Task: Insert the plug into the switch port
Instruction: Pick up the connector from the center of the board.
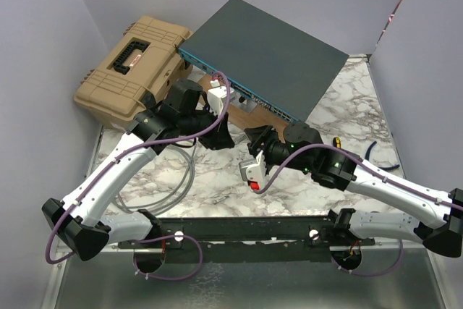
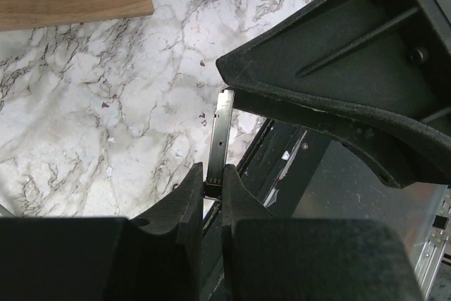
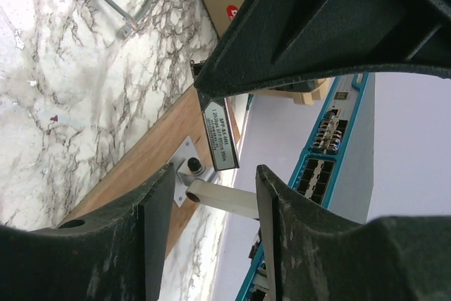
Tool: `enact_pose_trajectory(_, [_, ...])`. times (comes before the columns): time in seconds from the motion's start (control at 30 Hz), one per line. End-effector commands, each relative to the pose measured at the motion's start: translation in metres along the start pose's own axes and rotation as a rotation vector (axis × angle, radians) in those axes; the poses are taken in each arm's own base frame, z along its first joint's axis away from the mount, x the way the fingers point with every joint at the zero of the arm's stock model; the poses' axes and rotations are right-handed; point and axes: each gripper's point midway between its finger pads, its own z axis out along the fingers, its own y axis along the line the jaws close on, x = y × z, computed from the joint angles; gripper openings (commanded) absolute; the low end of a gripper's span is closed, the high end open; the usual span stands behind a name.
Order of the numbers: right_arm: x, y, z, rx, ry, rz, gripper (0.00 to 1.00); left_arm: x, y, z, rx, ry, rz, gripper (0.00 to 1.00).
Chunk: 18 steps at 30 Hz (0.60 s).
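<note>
The switch (image 1: 268,52) is a flat dark grey-teal box at the back, its blue face (image 1: 242,95) toward the arms. The right wrist view shows that blue face (image 3: 331,139) with rows of dark sockets. The plug (image 2: 222,132) is a thin metal module. My left gripper (image 2: 213,170) is shut on its near end. In the right wrist view the plug (image 3: 220,135) shows a white label and hangs from the left gripper above my open right gripper (image 3: 215,168), between its fingers and touching neither. In the top view both grippers, left (image 1: 226,134) and right (image 1: 251,140), meet just before the switch's blue face.
A tan toolbox (image 1: 134,66) stands at the back left beside the switch. A wooden board (image 1: 242,117) lies under the switch's front, with a metal bracket (image 3: 211,195) on it. A grey cable (image 1: 177,179) loops on the marble top at the left.
</note>
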Motion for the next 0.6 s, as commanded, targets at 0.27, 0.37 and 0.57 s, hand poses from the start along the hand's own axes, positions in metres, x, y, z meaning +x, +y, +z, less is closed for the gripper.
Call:
enact_pose_trajectory(0.27, [-0.008, 0.0, 0.003, -0.013, -0.035, -0.038, 0.45, -0.007, -0.009, -0.002, 0.047, 0.003, 0.011, 0.0])
enact_pose_trajectory(0.37, [-0.009, 0.002, 0.004, -0.022, -0.039, -0.044, 0.43, -0.007, -0.009, -0.001, 0.051, 0.005, 0.009, 0.0])
enact_pose_trajectory(0.57, [-0.006, 0.007, 0.008, -0.043, -0.033, -0.061, 0.39, -0.009, -0.01, 0.002, 0.06, 0.011, 0.006, 0.0])
